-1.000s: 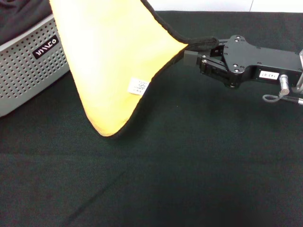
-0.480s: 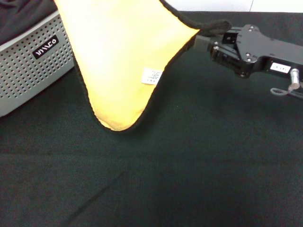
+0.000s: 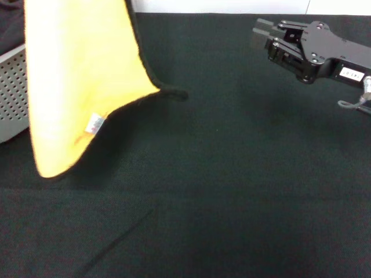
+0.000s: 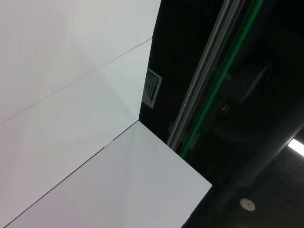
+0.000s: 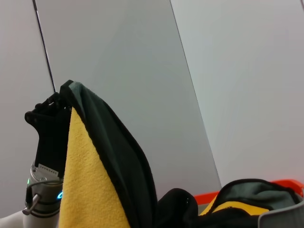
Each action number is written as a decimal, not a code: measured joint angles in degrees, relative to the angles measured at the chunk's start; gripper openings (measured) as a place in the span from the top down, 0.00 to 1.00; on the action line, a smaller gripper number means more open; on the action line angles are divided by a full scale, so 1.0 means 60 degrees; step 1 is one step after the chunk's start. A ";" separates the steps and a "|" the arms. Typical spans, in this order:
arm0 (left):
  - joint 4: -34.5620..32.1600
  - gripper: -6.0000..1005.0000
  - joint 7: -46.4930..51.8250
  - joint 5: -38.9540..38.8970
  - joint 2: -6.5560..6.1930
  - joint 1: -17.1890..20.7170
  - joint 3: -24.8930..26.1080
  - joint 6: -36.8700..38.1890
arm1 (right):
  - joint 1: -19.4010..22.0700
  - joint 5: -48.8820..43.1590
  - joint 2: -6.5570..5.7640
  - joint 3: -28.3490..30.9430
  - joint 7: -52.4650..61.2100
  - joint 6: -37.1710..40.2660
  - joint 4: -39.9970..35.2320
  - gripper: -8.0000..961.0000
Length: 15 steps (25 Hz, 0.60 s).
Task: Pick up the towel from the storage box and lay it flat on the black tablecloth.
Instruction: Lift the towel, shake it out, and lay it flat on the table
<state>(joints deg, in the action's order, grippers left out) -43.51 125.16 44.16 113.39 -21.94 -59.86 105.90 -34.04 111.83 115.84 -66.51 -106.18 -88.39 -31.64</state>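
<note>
The towel [image 3: 81, 75] hangs at the left above the tablecloth [image 3: 220, 197], beside the box [image 3: 11, 95], gripped at its top by the left gripper [image 5: 50, 111] (seen from the right wrist). The right gripper [image 3: 264, 33] is apart, empty, its opening indeterminate.

Towel [image 3: 81, 75] hangs left — right pincer [image 3: 261, 35] apart, seemingly empty.

Fluffy towel [image 3: 81, 75], perforated plastic storage box [image 3: 13, 92], matt woven black tablecloth [image 3: 232, 191].
</note>
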 joint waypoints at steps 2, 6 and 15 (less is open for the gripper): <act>0.0000 0.96 0.0000 0.0005 0.0000 -0.0001 0.0061 0.0000 | -0.0056 -0.0058 0.0000 -0.0033 0.0000 0.0003 0.0059 0.77; 0.0000 0.96 0.0003 0.0061 0.0018 -0.0016 0.0183 0.0000 | -0.0161 -0.0138 -0.0028 -0.0302 -0.0037 0.0008 0.0078 0.77; 0.0000 0.96 0.0049 0.0072 0.0041 -0.0079 0.0155 0.0154 | -0.0498 -0.0651 -0.0047 -0.0623 -0.0100 0.0025 0.0067 0.77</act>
<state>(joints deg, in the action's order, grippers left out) -43.51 125.45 44.59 113.63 -22.42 -58.93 106.83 -37.03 107.92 115.56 -70.25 -106.78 -88.24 -31.23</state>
